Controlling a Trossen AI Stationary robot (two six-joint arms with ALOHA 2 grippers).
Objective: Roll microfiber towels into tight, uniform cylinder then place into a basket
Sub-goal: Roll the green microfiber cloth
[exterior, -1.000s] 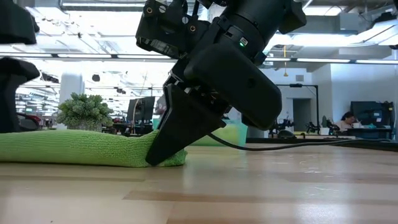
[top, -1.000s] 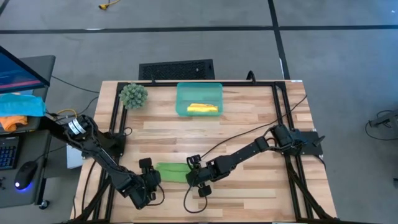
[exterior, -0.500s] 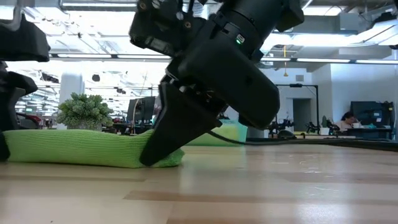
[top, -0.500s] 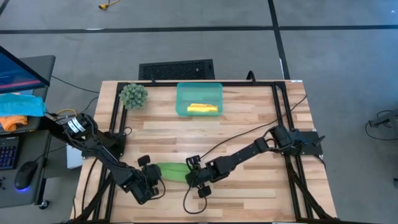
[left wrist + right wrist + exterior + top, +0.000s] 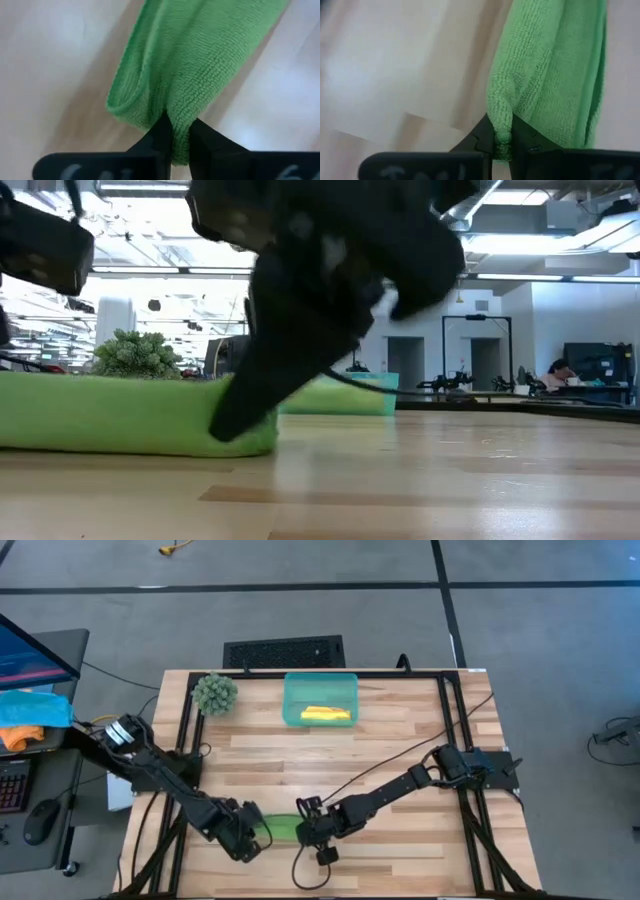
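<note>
The lime green towel (image 5: pixel 279 830) lies rolled into a short bar near the table's front edge, with its underside on the wood (image 5: pixel 120 420). My left gripper (image 5: pixel 256 834) is shut on its left end and my right gripper (image 5: pixel 304 830) on its right end. In the low view that end shows just right of my right gripper's fingertip. The yellow towel (image 5: pixel 327 715) lies rolled inside the teal basket (image 5: pixel 292 700) at the far middle. My left gripper pinches the towel's left end (image 5: pixel 181 131) between its two fingers (image 5: pixel 162 131). It comes steeply from above, and the roll runs away from the fingertips. My right gripper pinches a bunched fold at the towel's right end (image 5: pixel 503 131) between its two fingers (image 5: pixel 485 131), slanting down from the right.
A fuzzy green plant (image 5: pixel 214 693) stands at the far left corner. A black frame rail (image 5: pixel 450 730) runs along the table's right side. Bare wood (image 5: pixel 400 760) lies between the towel and the basket. A side desk (image 5: pixel 30 720) stands left of the table.
My left gripper has swung toward the towel's left end, rolled its wrist and shut on that end. My right gripper, shut on the right end all along, has shifted slightly toward the left and near edge, so less towel shows between the two grippers.
</note>
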